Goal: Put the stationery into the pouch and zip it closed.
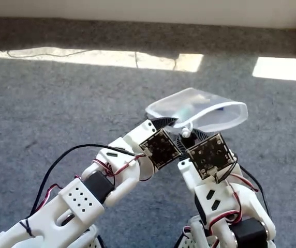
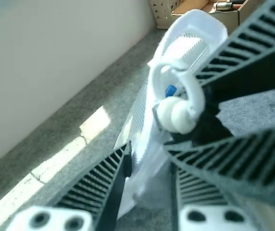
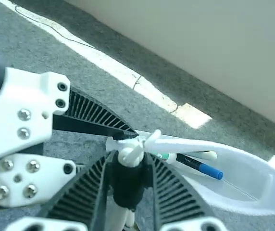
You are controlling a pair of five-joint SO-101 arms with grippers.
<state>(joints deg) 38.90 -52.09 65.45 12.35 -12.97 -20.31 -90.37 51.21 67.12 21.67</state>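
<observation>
- Grip state: left gripper [image 2: 147, 185] fingers still part-open, closing on the end seam of the pouch [image 3: 245, 190]. Right gripper [image 3: 128, 180] is clamped on the zip pull [image 3: 130, 153], right beside the left's fingertips.
- Pouch looks lifted clear of the carpet [image 1: 60, 93], its body extending away beyond both sets of fingertips. Pens [image 3: 195, 165] are inside and the mouth looks open.
- Risk 1: the left pinch may end up shallow. Zip drag could pull the seam out, so the pouch swings and the pens spill.
- Risk 2: an off-line tug on the pull could jam the slider or slip the cord free.
- Risk 3: a pen lying near the mouth could block the slider.
</observation>
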